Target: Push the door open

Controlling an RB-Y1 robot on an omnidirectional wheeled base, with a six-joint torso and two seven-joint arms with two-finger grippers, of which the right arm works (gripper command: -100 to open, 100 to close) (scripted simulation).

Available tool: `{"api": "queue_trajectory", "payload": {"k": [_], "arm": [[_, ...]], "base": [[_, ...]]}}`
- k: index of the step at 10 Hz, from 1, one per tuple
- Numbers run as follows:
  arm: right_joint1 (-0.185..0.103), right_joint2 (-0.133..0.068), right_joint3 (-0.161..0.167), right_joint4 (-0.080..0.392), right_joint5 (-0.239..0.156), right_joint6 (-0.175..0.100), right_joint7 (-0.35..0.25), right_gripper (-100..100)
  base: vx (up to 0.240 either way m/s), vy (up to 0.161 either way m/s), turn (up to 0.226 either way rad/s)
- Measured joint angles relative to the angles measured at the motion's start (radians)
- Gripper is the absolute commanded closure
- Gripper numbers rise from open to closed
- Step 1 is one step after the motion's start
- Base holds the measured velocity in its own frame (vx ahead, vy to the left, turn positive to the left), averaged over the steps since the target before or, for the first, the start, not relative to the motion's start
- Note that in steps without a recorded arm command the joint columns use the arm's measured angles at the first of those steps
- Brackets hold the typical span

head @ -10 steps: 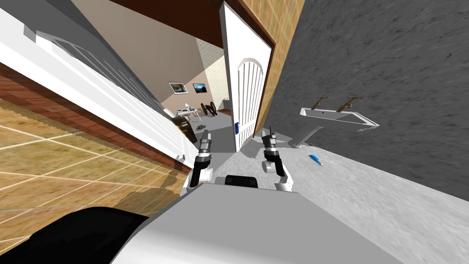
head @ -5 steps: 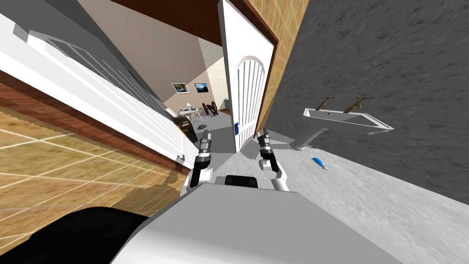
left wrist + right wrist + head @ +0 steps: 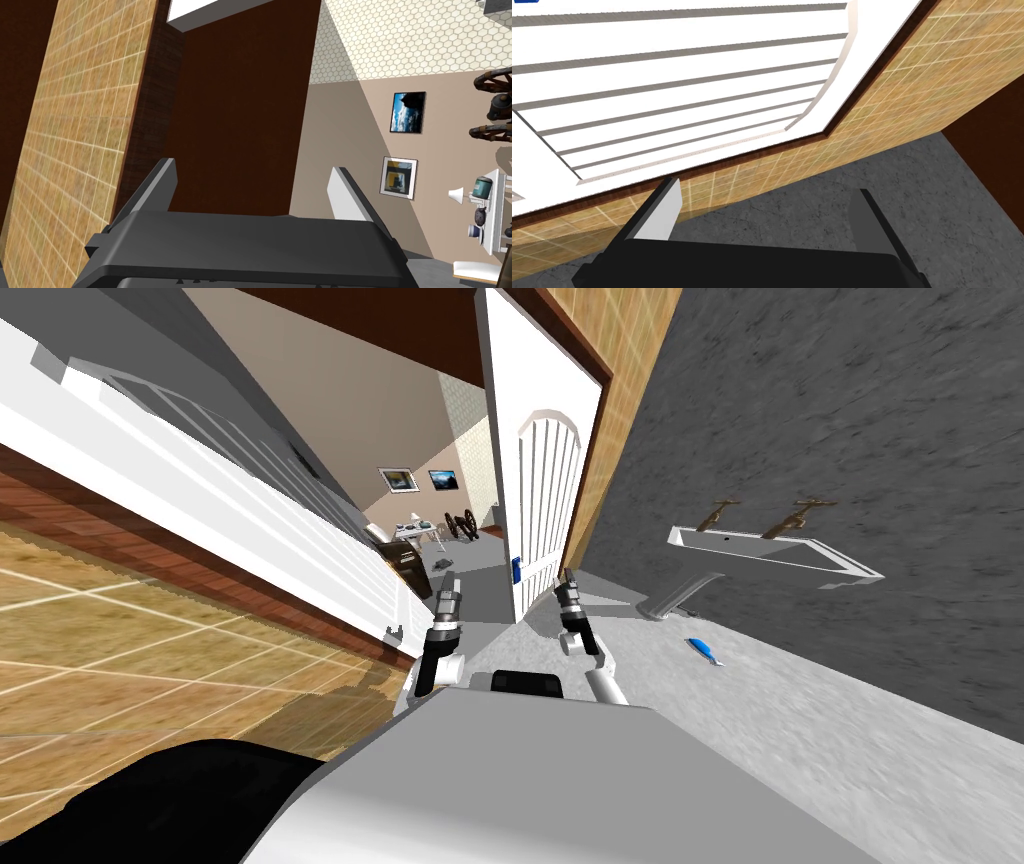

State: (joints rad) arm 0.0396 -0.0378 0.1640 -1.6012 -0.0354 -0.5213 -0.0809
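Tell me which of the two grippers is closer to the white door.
The right gripper, open, is right beside the white door, at its lower slatted panel. The left gripper, also open, sits farther off, past the door's free edge.

Both arms stretch forward side by side, forearms converging slightly toward their tips. The left gripper points ahead with its wrist straight — its 2 fingers stand spread wide apart. The right gripper leans a little toward the left one, and its 2 fingers are likewise parted — about as wide.
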Motion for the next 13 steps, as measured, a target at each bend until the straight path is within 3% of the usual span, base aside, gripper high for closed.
{"api": "queue_trajectory", "payload": {"k": [4,6,8,10,13], "arm": [[-0.062,0.001,0.027,0.105,0.005,0.002,-0.012,-100],[-0.108,-0.003,0.041,0.178,0.006,-0.006,-0.025,-100],[-0.132,0.000,0.056,0.238,0.009,-0.008,-0.030,-100],[-0.187,0.001,0.074,0.310,0.011,-0.005,-0.041,-100],[-0.217,0.000,0.092,0.379,0.014,-0.001,-0.052,-100]], "base": [[0.048,-0.059,0.048],[0.056,-0.069,0.071],[0.047,-0.072,0.076],[0.062,-0.089,0.067],[0.046,-0.055,0.052]]}}
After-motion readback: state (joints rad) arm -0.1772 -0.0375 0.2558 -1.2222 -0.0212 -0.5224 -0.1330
